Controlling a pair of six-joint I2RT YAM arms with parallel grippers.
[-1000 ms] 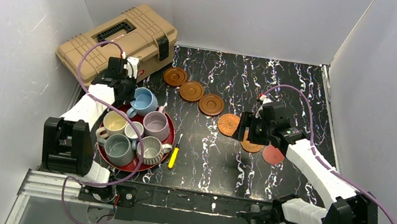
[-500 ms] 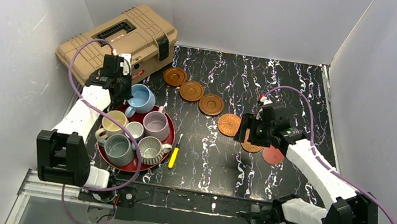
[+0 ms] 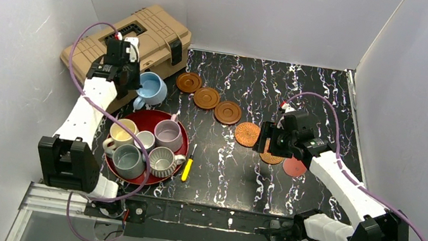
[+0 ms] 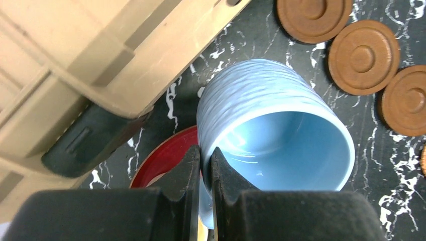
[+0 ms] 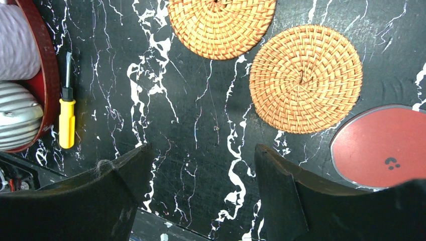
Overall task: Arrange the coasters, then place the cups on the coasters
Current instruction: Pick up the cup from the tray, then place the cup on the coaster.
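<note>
A toolbox (image 3: 127, 40) sits in the far left corner of the table (image 3: 305, 96). In front of it, a tray (image 3: 149, 117) holds five mugs (image 3: 144, 141). A sixth mug (image 3: 152, 89) is between tray and toolbox, its wall pinched in the left gripper (image 4: 205, 163). A screwdriver (image 3: 187, 169) lies just right of the tray. Three wooden coasters (image 3: 206, 98) slant rightwards and nearer, followed by two woven coasters (image 3: 247, 134) and a flat coaster (image 3: 294, 166).

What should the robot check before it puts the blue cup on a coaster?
1. Left gripper pinching the blue cup by its rim: ok.
2. Cup out of the red tray: ok.
3. Nearest wooden coaster bare: ok.
4. Right gripper open and away from that coaster: ok.
5. Gap between cup and toolbox: cannot tell.
</note>
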